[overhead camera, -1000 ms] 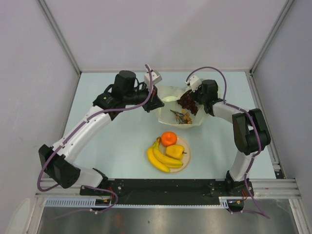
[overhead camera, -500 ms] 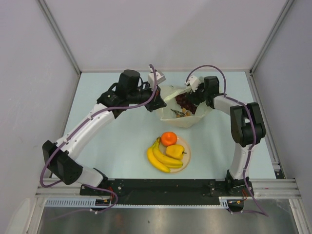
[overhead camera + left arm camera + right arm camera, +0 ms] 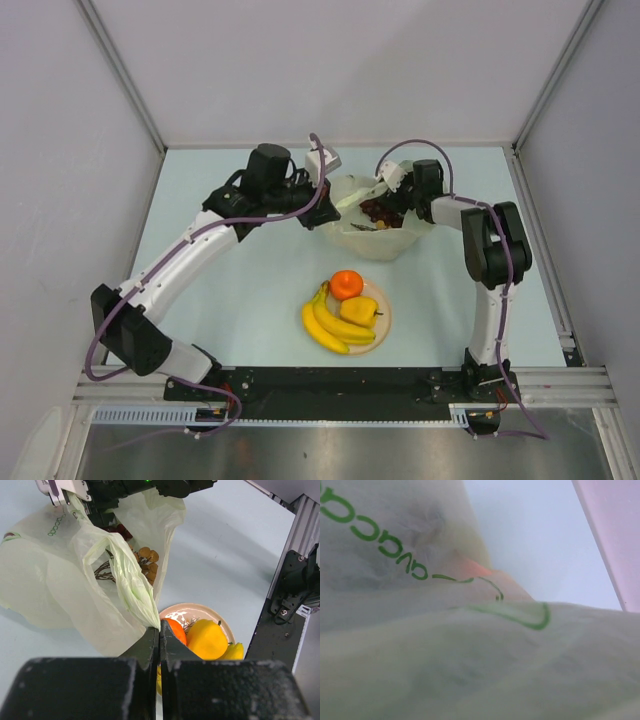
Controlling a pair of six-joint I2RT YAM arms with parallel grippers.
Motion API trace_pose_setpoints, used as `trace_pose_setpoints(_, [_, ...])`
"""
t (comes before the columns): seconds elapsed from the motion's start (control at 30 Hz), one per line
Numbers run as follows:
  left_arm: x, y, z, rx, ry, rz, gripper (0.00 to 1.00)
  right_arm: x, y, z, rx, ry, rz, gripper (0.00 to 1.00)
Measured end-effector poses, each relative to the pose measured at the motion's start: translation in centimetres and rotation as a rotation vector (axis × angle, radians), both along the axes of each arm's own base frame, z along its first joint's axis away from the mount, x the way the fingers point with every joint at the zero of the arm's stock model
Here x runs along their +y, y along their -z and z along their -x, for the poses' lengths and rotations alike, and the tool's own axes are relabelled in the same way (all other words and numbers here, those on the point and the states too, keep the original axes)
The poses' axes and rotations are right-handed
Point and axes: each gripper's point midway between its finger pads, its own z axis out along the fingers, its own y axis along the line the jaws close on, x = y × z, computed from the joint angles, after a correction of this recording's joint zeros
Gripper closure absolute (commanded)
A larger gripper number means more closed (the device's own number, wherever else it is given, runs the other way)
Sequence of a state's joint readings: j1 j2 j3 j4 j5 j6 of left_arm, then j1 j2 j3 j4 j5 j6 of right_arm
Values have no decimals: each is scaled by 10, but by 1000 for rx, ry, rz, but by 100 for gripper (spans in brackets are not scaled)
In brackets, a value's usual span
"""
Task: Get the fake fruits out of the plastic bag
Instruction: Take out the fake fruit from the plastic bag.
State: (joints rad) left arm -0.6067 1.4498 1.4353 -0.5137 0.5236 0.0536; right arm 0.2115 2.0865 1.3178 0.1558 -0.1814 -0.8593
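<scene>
Left fingers (image 3: 149, 650) clench the plastic bag (image 3: 60, 590); right fingers (image 3: 385, 196): state indeterminate. Grape bunch (image 3: 374, 209) lies inside bag; plate (image 3: 386, 312) at 6 o'clock.

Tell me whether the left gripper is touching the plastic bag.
Touching. In the left wrist view, the left gripper, shut, pinches a twisted fold of the plastic bag between its tips.
</scene>
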Motion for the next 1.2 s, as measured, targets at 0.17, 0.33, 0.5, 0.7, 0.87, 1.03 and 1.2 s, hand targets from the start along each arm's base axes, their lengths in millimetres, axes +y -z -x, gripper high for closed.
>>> trace_pose_setpoints(0.17, [1, 6, -1, 15, -5, -15, 100, -2, 1, -5, -16, 22, -1, 34])
trace_pose_setpoints(0.33, [2, 7, -3, 13, -19, -21, 99, 1, -10, 1, 15, 67, -89, 38])
trace_pose_setpoints(0.5, [0, 4, -6, 12, -34, -8, 100, 14, -57, 27, 96, 71, -271, 41])
trace_pose_setpoints(0.7, [1, 2, -15, 13, -94, 6, 100, 45, -124, 73, 154, -1, -432, 41])
trace_pose_setpoints(0.87, [2, -1, -24, 9, -149, 16, 100, 68, -139, 114, 234, -65, -506, 39])
trace_pose_setpoints(1.03, [3, -1, -28, 9, -176, 19, 99, 75, -129, 149, 384, -63, -583, 36])
trace_pose_setpoints(1.2, [4, 8, -27, 35, -187, 16, 100, 93, -139, 171, 524, -51, -728, 31])
